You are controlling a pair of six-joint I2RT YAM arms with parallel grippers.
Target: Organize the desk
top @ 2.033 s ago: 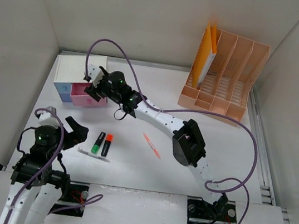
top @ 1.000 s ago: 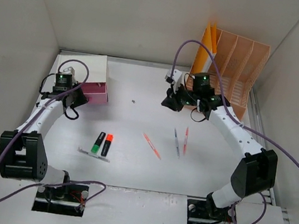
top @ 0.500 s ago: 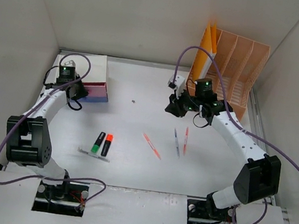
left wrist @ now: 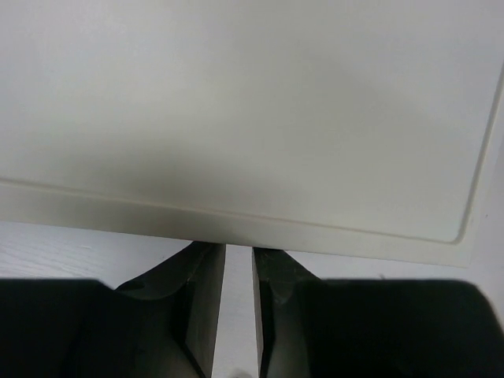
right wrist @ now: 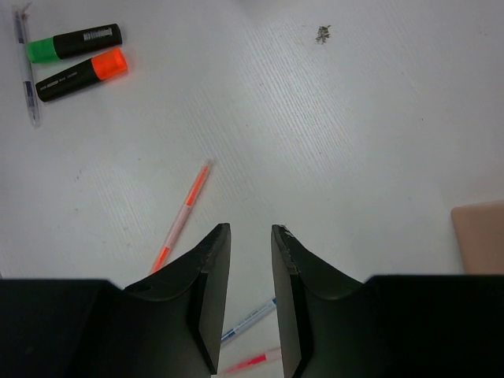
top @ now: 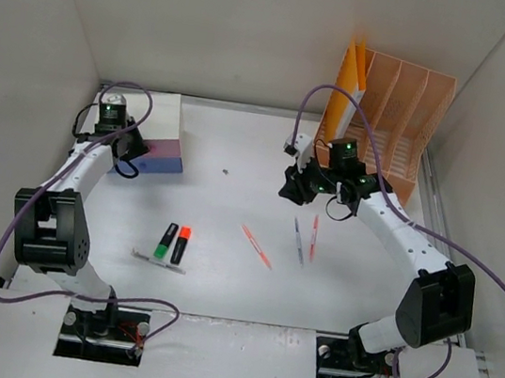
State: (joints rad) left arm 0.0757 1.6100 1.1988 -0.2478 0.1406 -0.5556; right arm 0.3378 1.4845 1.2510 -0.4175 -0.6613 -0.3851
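Observation:
The desk [top: 218, 293] is a white tabletop between white wall panels. On it lie an orange pen [top: 256, 246], a blue pen [top: 298, 241], a red pen [top: 314, 237], a green highlighter [top: 166, 240], an orange highlighter [top: 180, 245] and a clear pen [top: 158, 261]. My right gripper [top: 290, 191] hovers over the pens, slightly open and empty [right wrist: 250, 230]; the orange pen [right wrist: 183, 214] lies just to its left. My left gripper [top: 128, 153] is at the front left corner of the white drawer box [top: 144, 116]. Its jaws [left wrist: 239, 252] stand a narrow gap apart, empty, tips under the box's edge [left wrist: 236, 118].
A peach slotted file rack [top: 381, 123] with an orange folder [top: 349, 85] stands at the back right; its corner [right wrist: 480, 236] shows beside my right gripper. A small dark speck [top: 225, 172] lies mid-desk. Tall white panels wall in the desk.
The pink drawer that stuck out of the box has slid in as my left gripper moved toward the box. Both grippers' jaws have nearly closed. The right arm moved over to the pens.

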